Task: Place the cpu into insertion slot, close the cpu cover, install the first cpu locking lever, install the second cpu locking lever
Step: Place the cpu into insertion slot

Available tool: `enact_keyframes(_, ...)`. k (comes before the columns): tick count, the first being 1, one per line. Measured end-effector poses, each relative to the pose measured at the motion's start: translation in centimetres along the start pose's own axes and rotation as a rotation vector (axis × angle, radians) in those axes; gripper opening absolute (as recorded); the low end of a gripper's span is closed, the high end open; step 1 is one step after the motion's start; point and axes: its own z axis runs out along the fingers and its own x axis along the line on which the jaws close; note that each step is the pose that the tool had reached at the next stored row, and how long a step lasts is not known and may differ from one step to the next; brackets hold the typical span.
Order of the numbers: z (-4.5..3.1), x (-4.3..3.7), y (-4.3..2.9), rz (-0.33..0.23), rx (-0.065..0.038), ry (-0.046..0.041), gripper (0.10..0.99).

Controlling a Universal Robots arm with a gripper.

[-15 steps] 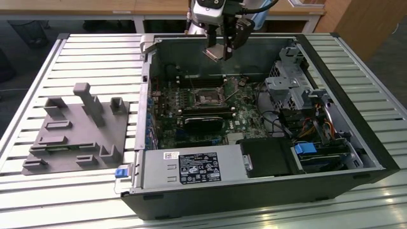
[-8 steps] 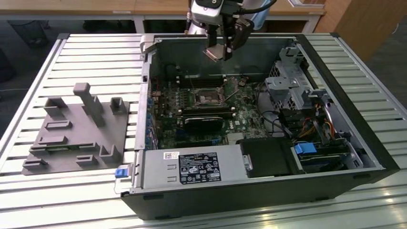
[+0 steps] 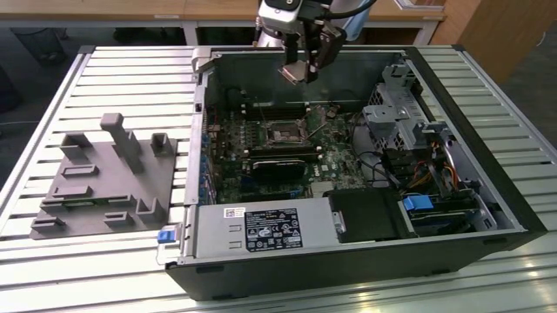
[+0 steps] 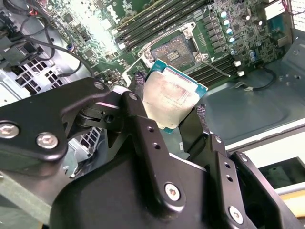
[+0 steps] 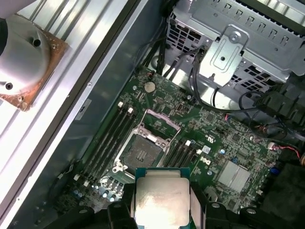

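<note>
The gripper (image 3: 301,70) hangs above the far part of the open computer case (image 3: 348,267), its fingers clamped on two opposite edges of the cpu (image 4: 174,100). The chip is held in the air with its silvery top facing the wrist cameras, well apart from the board. Below it, the insertion slot (image 5: 143,153) sits bare on the green motherboard (image 5: 214,138), with the cpu cover (image 5: 161,123) swung back off it. At the exterior view's left, a grey fixture (image 3: 104,176) rests on the slatted table (image 3: 113,72).
</note>
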Motion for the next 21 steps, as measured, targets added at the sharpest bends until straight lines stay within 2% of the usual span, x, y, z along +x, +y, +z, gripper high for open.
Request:
enact_keyframes(12, 0.01, 0.01, 0.0, 0.077, -0.001, -0.0065, 0.541)
enact_keyframes(21, 0.17, 0.0, -0.01, 0.21, -0.002, -0.0189, 0.541)
